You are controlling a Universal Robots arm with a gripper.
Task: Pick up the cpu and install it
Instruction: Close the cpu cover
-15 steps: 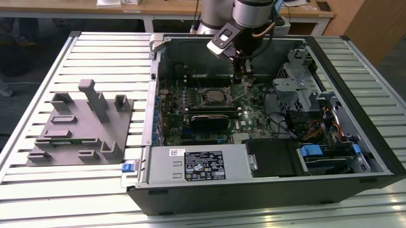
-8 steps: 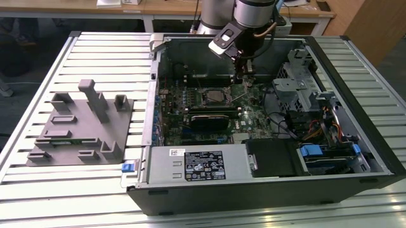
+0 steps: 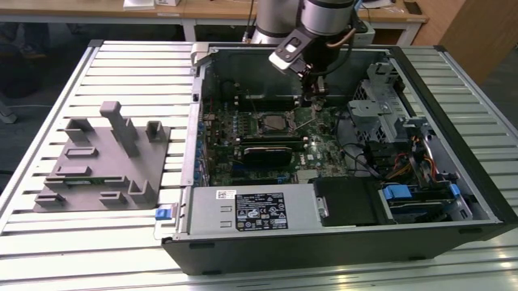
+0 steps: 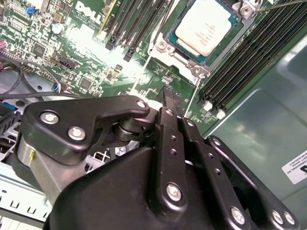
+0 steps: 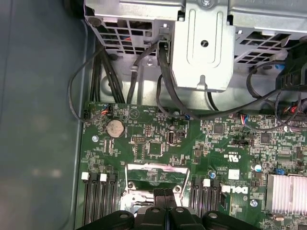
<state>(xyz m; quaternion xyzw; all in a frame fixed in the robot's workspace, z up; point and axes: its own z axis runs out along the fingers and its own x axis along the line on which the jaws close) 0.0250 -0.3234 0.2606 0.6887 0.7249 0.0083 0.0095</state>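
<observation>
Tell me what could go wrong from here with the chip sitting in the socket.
The pale silver square cpu lies in the metal-rimmed socket frame, seemingly unclamped; a knock might shift it. The black gripper hangs low over the green motherboard, so a sideways move might clip the black memory slots.

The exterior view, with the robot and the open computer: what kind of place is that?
Probably a robot lab or workshop. A robot arm reaches into an open computer case lying on a slatted metal table, a grey fixture lies beside it, and wooden desks stand behind.
</observation>
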